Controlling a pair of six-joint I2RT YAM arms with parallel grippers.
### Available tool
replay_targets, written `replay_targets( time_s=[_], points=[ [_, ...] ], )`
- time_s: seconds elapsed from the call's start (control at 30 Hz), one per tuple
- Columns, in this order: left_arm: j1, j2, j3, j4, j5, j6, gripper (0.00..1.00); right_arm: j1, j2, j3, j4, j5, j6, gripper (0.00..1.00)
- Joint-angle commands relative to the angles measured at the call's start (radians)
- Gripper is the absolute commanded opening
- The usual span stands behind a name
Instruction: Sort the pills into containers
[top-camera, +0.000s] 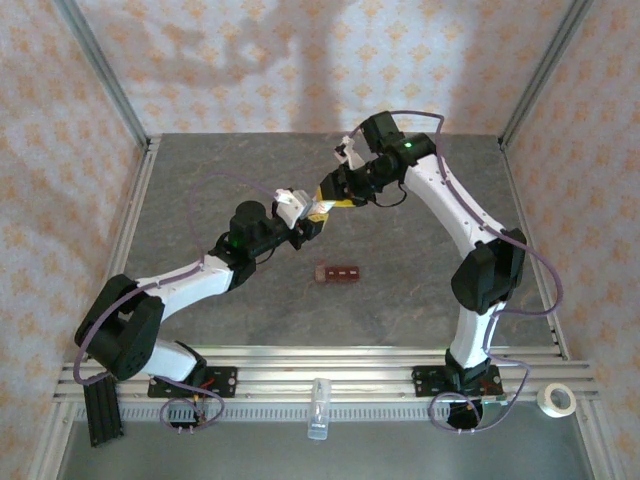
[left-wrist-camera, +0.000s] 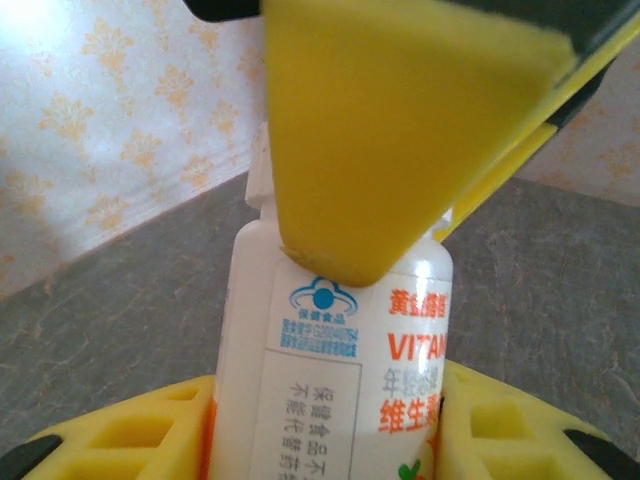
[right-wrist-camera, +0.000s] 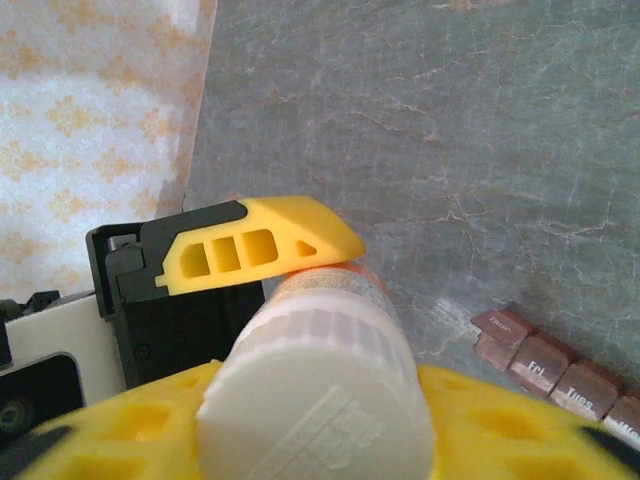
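Top external view: papered walls (top-camera: 300, 60), pale with a repeating peach flower print, close in the back and both sides of the cell, with grey metal posts (top-camera: 100, 70) running up at the corners. Soft shadows of the arms fall across the back wall. The table (top-camera: 400, 300) is a grey, stone-look sheet with faint lighter veins. Silver slotted rails (top-camera: 340, 360) cross its near edge and carry both arm bases.

The left arm (top-camera: 190, 275) and the right arm (top-camera: 455, 205) reach inward and meet above the middle of the table, toward the back. Between them, held off the surface, is a white pill bottle (left-wrist-camera: 330, 380) with an orange and blue printed label.

The left claw (left-wrist-camera: 325, 430) is clamped on the bottle's body, a yellow pad against each side. The right claw (right-wrist-camera: 320, 430) has its pads on either side of the ribbed white cap (right-wrist-camera: 310, 390). I cannot tell whether they press on it.

The containers (top-camera: 338, 273), a short reddish-brown strip with lids bearing day labels, all closed but the open one at the left end, lie flat on the table near its centre, below the two claws and apart from them.

A clear tube (top-camera: 318, 408) sits on the rails between the bases, and a roll of white tape (top-camera: 557, 400) lies at the near right corner.
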Motion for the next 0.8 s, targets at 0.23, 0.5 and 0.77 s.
replay_targets(
  time_s=[0.23,0.5,0.77],
  points=[
    [-0.003,-0.084,0.009,-0.032,-0.048,-0.05,0.0,-0.117,-0.212,-0.207,0.31,0.088,0.287,0.83],
    [-0.003,-0.102,0.025,-0.2,-0.058,0.003,0.0,-0.083,-0.376,-0.455,0.549,0.357,0.596,0.83],
    [-0.005,-0.096,0.014,-0.216,-0.087,0.011,0.0,0.045,-0.34,-0.392,0.498,0.514,0.582,0.83]
  ],
)
